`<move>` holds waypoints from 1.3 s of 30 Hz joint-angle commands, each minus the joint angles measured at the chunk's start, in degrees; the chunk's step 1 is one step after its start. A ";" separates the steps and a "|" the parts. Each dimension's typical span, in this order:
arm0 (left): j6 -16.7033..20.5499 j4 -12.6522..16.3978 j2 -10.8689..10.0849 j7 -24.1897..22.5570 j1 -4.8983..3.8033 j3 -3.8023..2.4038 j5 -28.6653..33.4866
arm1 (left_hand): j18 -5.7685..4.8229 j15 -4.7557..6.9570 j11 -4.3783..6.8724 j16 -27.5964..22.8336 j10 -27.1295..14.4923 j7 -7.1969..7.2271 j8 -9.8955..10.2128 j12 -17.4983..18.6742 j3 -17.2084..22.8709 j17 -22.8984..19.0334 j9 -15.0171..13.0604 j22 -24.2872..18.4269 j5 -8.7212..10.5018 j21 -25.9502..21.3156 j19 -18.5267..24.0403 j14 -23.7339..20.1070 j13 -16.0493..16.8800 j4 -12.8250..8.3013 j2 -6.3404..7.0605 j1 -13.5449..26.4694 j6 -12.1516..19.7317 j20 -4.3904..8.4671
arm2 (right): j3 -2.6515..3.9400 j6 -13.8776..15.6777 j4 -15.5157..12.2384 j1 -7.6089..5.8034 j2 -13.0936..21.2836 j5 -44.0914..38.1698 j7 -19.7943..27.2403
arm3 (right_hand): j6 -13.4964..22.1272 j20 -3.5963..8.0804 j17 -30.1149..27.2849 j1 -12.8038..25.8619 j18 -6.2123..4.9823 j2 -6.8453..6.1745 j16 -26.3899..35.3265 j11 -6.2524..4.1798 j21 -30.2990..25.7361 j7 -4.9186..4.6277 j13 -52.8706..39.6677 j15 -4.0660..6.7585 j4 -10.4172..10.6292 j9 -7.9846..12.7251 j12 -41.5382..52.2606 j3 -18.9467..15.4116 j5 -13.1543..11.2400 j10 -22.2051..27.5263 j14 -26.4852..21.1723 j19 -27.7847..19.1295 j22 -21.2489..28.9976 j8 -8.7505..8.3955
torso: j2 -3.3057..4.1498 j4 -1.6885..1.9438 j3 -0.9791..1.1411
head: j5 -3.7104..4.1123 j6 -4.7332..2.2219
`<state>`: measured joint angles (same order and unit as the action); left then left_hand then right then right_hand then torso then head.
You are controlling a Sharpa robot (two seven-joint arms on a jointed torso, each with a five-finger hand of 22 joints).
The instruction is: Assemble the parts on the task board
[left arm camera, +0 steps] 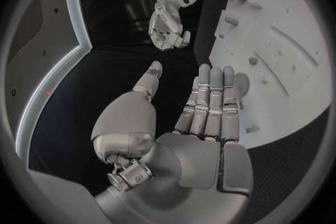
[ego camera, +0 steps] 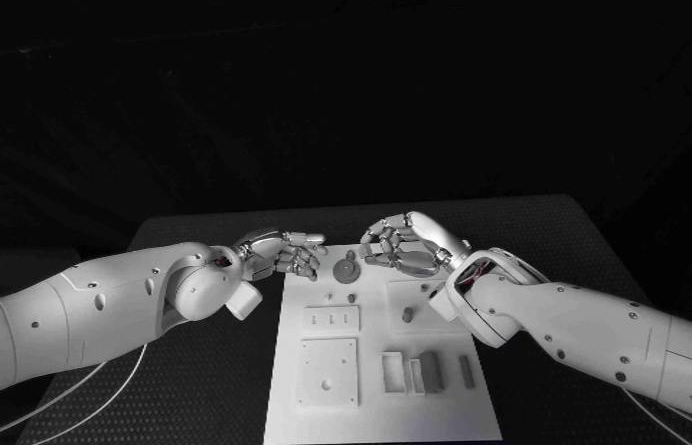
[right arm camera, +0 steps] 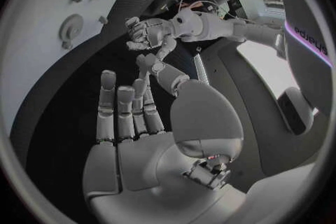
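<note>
Task board [ego camera: 378, 405] mid-table, parts [ego camera: 423, 373] lying on it; left hand [ego camera: 284, 253] and right hand [ego camera: 408, 242] over far edge, fingers apart, right hand holding a small block

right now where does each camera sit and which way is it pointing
Head view: on the robot's head, looking down at the white board on the black table; both arms come in, left hand and right hand at the board's far end.
Left wrist view: behind the left hand, facing the board and the right hand.
Right wrist view: behind the right hand, facing the left hand.
All three share the board.
</note>
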<state>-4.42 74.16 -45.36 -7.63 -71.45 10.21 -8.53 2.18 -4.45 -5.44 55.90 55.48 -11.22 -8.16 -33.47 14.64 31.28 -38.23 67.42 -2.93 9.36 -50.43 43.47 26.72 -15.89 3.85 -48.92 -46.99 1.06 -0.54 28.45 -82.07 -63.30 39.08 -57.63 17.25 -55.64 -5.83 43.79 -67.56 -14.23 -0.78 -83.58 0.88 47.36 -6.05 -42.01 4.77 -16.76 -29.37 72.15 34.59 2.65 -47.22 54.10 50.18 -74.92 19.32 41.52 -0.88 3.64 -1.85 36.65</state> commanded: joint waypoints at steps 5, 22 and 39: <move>15.89 3.08 0.21 3.78 -0.23 -0.07 -11.62 | 0.44 1.03 2.06 0.96 2.71 3.31 -4.56 -1.33 3.27 0.09 -0.96 0.14 0.09 0.30 -2.66 2.74 0.30 -0.05 -1.41 -1.13 -8.15 0.81 | 0.09 -4.97 1.25 -2.54 -1.10 -21.12 -12.46 | -1.19 0.33 0.08 0.36 -0.77 -0.76 -0.62 -0.30 0.61 -0.28 -0.10 0.28 0.07 -3.68 0.59 0.30 0.21 -0.93 0.67 0.87 -1.13 3.87 | -0.15 -0.02 -0.04 | 0.94 -0.49; 20.22 10.73 2.72 8.98 -0.34 -0.06 -10.14 | -0.41 1.85 2.72 0.81 7.22 3.15 -3.31 2.49 8.86 -0.33 1.72 0.82 0.13 0.36 -3.98 4.73 -2.35 1.75 -1.34 -1.05 -8.93 1.83 | -0.33 -6.78 1.62 -3.97 -4.42 -29.08 -23.98 | -1.91 1.35 0.72 0.88 -0.77 -1.81 -2.55 -0.80 2.37 0.06 -1.00 0.89 0.06 -3.82 2.41 0.48 0.22 -2.11 2.16 2.49 -1.23 3.99 | -0.13 -0.14 -0.03 | 1.23 -0.55; 19.97 11.60 2.01 9.82 -0.36 -0.09 -10.73 | -0.62 1.78 2.33 0.38 7.45 2.41 -2.10 4.37 8.35 -0.55 3.03 0.97 0.12 -0.23 -3.72 4.43 -3.06 2.34 -1.45 1.24 -7.24 1.92 | -0.78 -7.84 -0.20 -3.97 -4.16 -29.21 -23.78 | -2.02 1.45 0.76 0.94 -0.77 -1.92 -2.70 -0.85 2.53 0.10 -1.15 0.94 0.04 -3.82 2.59 0.57 0.22 -2.08 2.18 2.50 -1.21 3.98 | -0.10 -0.04 -0.02 | 1.19 -0.19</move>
<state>15.90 85.70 -43.50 1.62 -71.73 10.18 -19.33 1.61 -2.57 -2.74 56.46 63.06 -8.85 -10.43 -29.24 22.90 30.81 -35.25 68.30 -2.93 9.34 -54.38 47.80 23.70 -13.79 2.43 -48.37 -54.47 2.77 -1.32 21.60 -82.05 -67.26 34.92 -85.95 -6.51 -56.52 -4.50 44.49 -66.68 -14.23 -2.75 -85.97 0.20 49.50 -5.17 -43.09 5.49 -16.85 -29.37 74.48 34.80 2.60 -48.97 56.02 52.53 -74.90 19.34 41.41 -0.94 3.61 -0.55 36.39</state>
